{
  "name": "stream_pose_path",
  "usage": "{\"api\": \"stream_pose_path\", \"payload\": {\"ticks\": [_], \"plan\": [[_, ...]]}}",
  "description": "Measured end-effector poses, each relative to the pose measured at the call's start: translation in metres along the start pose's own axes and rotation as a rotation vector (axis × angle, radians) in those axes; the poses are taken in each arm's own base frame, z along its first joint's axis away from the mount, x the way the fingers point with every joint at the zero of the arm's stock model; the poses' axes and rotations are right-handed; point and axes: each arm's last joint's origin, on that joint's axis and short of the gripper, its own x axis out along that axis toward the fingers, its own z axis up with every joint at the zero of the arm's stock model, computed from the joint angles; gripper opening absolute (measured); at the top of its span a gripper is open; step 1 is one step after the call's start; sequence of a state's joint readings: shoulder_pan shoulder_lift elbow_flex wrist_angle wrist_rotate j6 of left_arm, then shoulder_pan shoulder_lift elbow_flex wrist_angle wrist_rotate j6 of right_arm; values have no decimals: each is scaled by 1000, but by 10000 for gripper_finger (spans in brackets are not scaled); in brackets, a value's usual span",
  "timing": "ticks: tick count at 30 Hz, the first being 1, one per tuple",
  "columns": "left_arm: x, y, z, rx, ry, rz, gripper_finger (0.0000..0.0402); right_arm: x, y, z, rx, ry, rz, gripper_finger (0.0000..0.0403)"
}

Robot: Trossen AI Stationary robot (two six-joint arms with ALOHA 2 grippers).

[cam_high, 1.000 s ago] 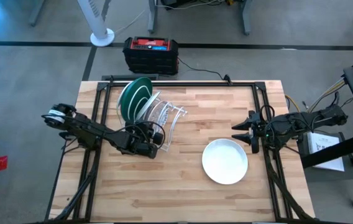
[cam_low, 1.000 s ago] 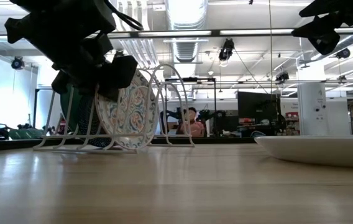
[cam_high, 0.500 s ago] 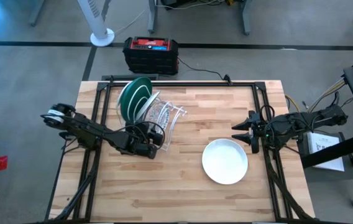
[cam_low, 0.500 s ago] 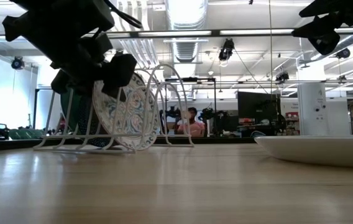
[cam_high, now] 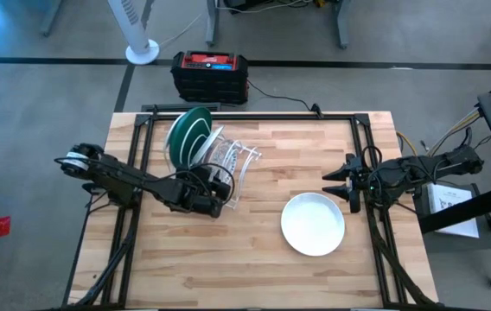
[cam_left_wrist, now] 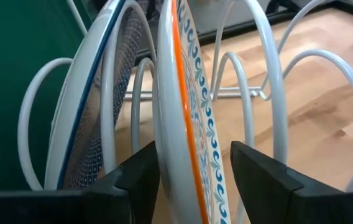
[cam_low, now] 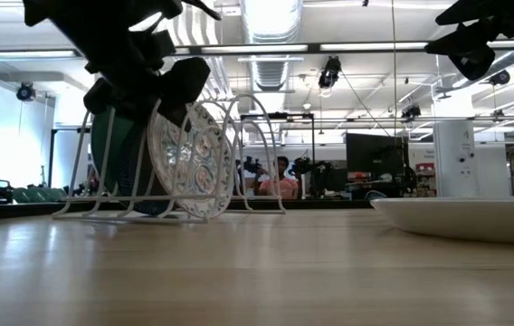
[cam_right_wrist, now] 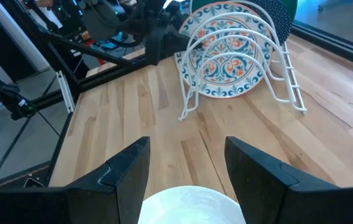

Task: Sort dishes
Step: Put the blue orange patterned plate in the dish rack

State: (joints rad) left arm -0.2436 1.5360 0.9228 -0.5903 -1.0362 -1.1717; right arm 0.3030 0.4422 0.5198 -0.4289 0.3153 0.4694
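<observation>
A white wire rack [cam_high: 232, 164] stands at the table's far left. Upright in its slots are a green plate [cam_high: 185, 134], a blue-rimmed plate [cam_left_wrist: 96, 112] and a floral plate with an orange rim [cam_left_wrist: 189, 124] [cam_low: 194, 163]. My left gripper [cam_left_wrist: 192, 180] [cam_high: 218, 183] is open at the rack's near side, one finger on each side of the floral plate's upper rim. A white plate [cam_high: 313, 224] lies flat on the table at the right. My right gripper [cam_high: 336, 186] [cam_right_wrist: 186, 165] hangs open above the white plate's far edge, holding nothing.
A black and red box [cam_high: 209, 73] and a fan base [cam_high: 142, 52] sit on the floor beyond the far edge. Black frame rails [cam_high: 375, 138] run along the table's sides. Bare wood [cam_high: 228, 259] lies across the near half.
My left gripper has risen a little at the rack. The floral plate now leans to the left in its slot with its lower rim on the rack.
</observation>
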Motion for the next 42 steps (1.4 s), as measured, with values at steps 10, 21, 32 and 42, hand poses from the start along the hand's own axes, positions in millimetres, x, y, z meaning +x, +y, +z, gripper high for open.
{"api": "stream_pose_path", "payload": {"ticks": [10, 21, 32, 42], "plan": [[-1, 0, 2, -26, 11, 1, 182, 0, 0, 0, 0, 0, 0, 199], [-2, 0, 3, -29, 11, 6, 213, 0, 0, 0, 0, 0, 0, 199], [-2, 0, 3, -26, 11, 7, 237, 0, 0, 0, -1, 0, 0, 199], [-8, -4, 15, -3, 35, 11, 226, 0, 0, 0, 0, 1, 1, 199]]}}
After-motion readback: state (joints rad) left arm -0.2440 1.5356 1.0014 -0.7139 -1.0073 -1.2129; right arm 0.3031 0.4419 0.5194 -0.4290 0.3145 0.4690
